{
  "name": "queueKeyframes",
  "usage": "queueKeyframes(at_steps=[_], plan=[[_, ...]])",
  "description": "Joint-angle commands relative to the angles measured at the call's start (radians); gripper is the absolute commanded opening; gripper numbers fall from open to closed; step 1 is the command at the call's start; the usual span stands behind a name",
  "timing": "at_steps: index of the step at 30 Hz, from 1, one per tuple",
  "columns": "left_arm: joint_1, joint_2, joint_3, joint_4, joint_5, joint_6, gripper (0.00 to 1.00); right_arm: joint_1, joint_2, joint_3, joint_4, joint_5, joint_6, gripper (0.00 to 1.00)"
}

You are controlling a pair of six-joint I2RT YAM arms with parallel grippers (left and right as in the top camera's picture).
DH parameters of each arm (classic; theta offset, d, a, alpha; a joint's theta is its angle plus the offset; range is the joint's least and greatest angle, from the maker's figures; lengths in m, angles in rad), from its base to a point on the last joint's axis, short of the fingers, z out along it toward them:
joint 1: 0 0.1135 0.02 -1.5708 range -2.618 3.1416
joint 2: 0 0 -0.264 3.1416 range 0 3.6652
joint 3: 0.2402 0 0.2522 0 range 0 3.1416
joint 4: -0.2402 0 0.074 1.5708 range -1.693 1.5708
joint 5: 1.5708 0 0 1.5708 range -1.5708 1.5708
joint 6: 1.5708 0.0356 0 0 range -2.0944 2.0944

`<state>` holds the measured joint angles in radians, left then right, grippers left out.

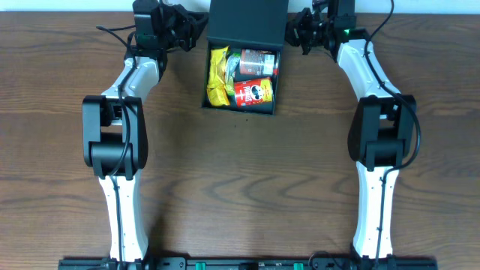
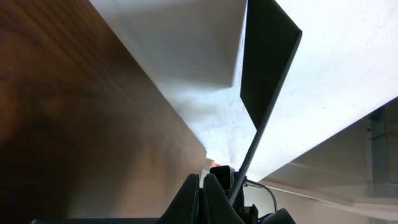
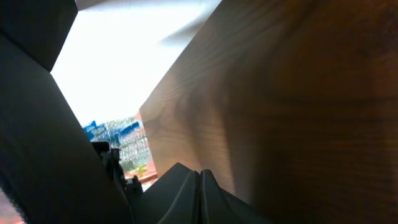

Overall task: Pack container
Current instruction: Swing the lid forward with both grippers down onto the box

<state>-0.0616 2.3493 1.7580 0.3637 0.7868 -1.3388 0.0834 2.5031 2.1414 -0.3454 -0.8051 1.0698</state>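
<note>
1. Container [image 1: 238,110] sat at far centre of the wooden table [image 1: 240,187], open, w/ its lid flap [image 1: 247,22] standing up on the far side.
2. Inside: yellow snack bag [image 1: 217,79] on the left, red Pringles can [image 1: 253,93] near-right, a second can [image 1: 259,61] just beyond it. Box looked full, so loading prob. done.
3. Left gripper [image 1: 191,31] was at the flap's left edge, right gripper [image 1: 296,34] at its right edge.
4. Left wrist view: fingers [image 2: 194,194] pressed together w/ nothing between them, the flap's edge just beside them on the right.
5. Right wrist view: fingers closed & empty, dark flap filling the left of the frame.
6. Step in hand, as I judge it: closing the lid.
7. Next move would need both arms to push the flap toward the near side & down together, evenly so it doesn't twist. The cans' tops may hold it off.
</note>
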Motion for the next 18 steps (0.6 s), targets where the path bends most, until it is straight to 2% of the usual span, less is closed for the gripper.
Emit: queueKeyframes(at_steps=[1,9,18], plan=[[-0.015,0.002,0.011,0.012,0.056,-0.01,0.06,0.008,0.003,0.002,0.018,-0.034,0.014,0.01],[-0.016,0.002,0.011,0.011,0.087,-0.007,0.06,-0.015,0.003,0.002,0.128,0.012,0.087,0.02],[-0.017,0.002,0.011,-0.018,0.094,0.048,0.06,-0.013,0.003,0.002,0.274,-0.116,0.219,0.02]])
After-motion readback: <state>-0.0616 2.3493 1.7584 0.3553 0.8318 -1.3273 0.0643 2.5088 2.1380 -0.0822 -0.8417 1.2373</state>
